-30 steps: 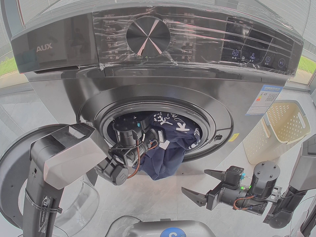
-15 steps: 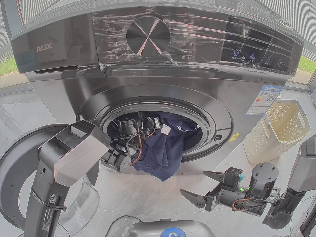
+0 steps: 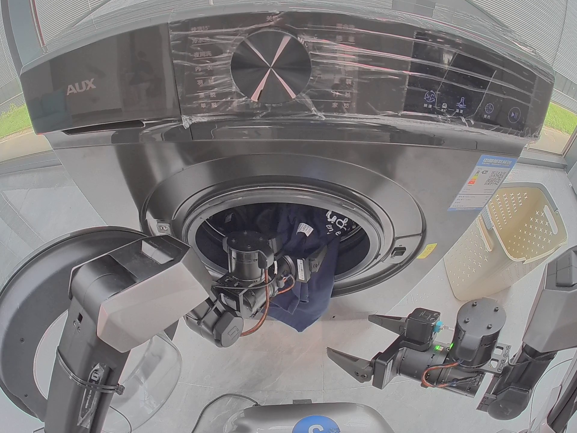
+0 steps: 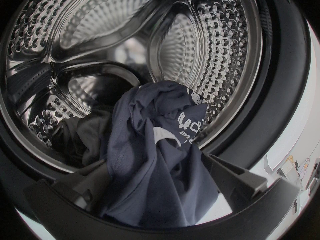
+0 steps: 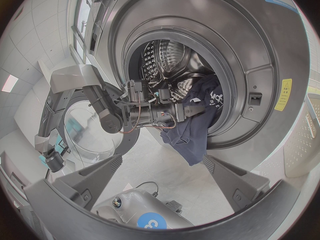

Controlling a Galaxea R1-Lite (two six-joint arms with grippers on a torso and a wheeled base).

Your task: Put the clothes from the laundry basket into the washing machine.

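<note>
Left tool released, fingers spread at washing machine mouth; navy shirt draped between them. Right tool released, well apart.

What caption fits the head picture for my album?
Navy shirt droops out of the washer beside the open left hand; right hand hovers open nearby.
</note>
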